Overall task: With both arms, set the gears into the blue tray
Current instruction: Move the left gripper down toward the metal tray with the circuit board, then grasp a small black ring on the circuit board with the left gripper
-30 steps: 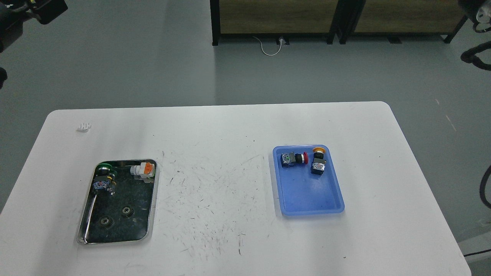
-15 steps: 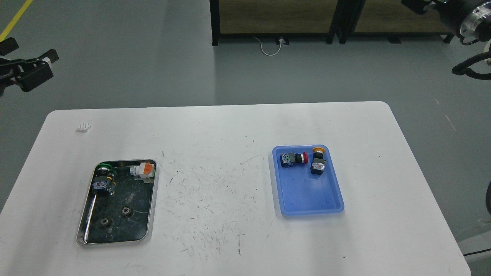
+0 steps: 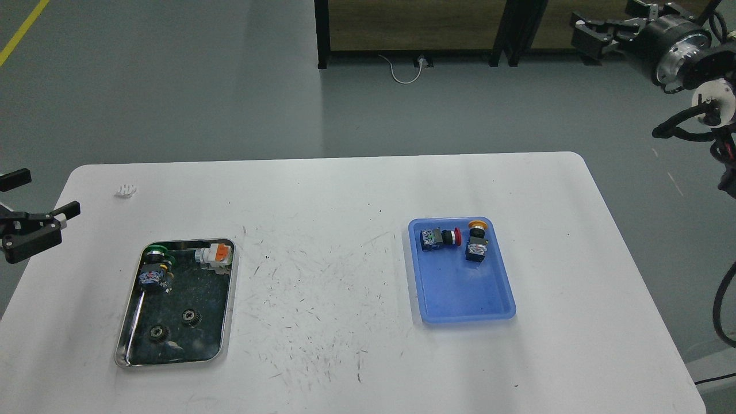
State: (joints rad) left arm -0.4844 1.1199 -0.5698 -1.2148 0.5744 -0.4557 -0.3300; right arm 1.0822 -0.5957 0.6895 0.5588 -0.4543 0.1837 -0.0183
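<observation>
Two small black gears lie on the dark bottom of the steel tray, in its near half on the table's left. The blue tray sits right of centre, and its near half is bare. My left gripper hangs open and empty at the table's left edge, well up and left of the gears. My right gripper is at the top right, above the floor far beyond the table. Its fingers are spread with nothing between them.
The steel tray also holds a green-capped switch and an orange-and-white switch at its far end. A red-capped switch and a yellow-capped switch lie in the blue tray's far end. A small white part lies far left.
My left gripper has dropped from the upper left to the table's left edge. My right arm has swung down and leftward into view at the top right. Trays and gears have not moved.
</observation>
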